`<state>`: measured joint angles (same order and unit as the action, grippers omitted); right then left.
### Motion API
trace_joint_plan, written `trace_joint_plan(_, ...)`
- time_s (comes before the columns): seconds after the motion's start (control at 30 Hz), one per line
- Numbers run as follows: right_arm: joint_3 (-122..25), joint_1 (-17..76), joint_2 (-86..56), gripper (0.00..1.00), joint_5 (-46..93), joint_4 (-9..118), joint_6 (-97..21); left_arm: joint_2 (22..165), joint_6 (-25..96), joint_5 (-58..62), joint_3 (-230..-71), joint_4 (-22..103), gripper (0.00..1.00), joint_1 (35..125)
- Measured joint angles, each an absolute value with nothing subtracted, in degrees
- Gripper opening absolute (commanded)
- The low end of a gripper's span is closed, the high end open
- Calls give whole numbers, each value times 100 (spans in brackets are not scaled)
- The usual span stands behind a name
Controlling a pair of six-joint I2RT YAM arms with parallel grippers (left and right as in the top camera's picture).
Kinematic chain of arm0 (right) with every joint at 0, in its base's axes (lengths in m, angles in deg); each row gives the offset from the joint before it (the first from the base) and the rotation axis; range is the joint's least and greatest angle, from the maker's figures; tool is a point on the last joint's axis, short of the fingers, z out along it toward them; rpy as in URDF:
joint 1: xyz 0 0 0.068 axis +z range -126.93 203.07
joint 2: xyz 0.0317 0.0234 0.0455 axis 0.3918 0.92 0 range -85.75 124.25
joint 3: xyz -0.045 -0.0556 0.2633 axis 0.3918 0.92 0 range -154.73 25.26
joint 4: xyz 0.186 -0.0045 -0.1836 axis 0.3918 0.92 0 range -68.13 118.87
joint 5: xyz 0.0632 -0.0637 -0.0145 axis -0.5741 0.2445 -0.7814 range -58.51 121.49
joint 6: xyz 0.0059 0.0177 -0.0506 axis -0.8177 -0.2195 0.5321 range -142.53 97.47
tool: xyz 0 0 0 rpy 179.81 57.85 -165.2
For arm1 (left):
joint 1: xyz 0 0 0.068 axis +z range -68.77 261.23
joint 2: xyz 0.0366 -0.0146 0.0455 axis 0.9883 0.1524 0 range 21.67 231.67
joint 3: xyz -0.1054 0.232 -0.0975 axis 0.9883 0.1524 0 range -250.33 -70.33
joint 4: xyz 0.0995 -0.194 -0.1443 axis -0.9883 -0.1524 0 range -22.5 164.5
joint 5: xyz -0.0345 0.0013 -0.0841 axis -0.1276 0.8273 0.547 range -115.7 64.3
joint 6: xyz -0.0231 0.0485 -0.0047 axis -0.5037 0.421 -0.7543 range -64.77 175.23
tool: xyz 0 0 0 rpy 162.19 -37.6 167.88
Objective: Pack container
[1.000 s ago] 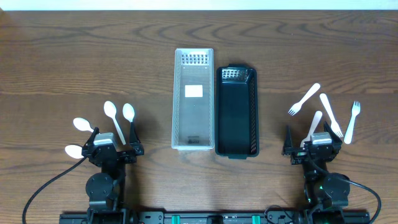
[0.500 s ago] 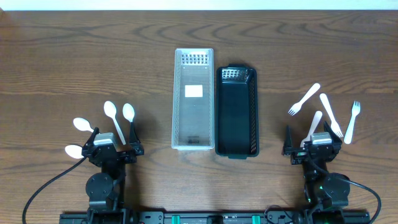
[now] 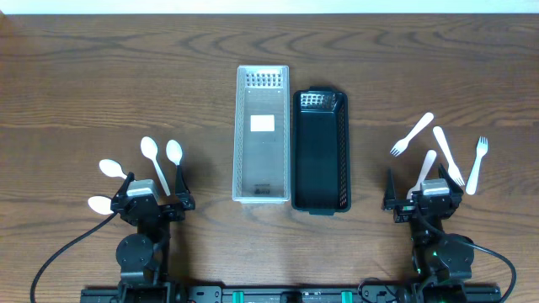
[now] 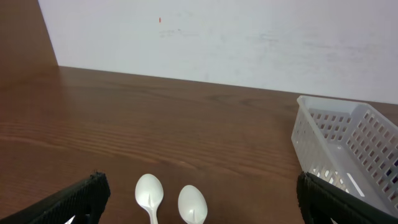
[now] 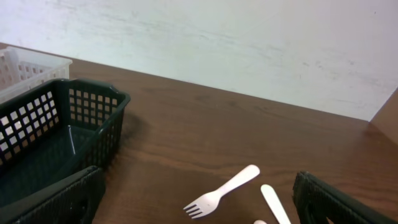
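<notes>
A clear white basket [image 3: 261, 135] and a black basket [image 3: 320, 151] stand side by side mid-table, both empty. Several white spoons [image 3: 150, 151] lie at the left; two show in the left wrist view [image 4: 149, 190]. Several white forks [image 3: 411, 135] lie at the right; one shows in the right wrist view [image 5: 221, 190]. My left gripper [image 3: 153, 200] is held up at the front left, open and empty [image 4: 199, 202]. My right gripper [image 3: 425, 200] is held up at the front right, open and empty [image 5: 199, 199].
The white basket's corner [image 4: 348, 143] is to the right of my left gripper. The black basket's end [image 5: 56, 124] is to the left of my right gripper. A white wall [image 4: 217, 37] rises behind the table's far edge.
</notes>
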<state>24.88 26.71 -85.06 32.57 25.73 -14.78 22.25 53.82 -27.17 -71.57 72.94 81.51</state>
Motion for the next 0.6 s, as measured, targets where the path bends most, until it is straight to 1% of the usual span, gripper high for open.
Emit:
trace_joint_plan(0.3,2488,2671,-8506,99,3255,2577,-1550,2225,5382,-2717,-7157,7294,98,8151)
trace_joint_plan(0.4,2488,2671,-8506,99,3251,2573,-1849,2225,5378,-2720,-7157,7307,98,8151)
trace_joint_plan(0.5,2488,2671,-8506,99,3224,2577,-2385,2225,5299,-2717,-7157,7320,98,8151)
trace_joint_plan(0.6,2486,2671,-8478,99,3045,2575,-2721,2284,5109,-2540,-7316,6973,98,8151)
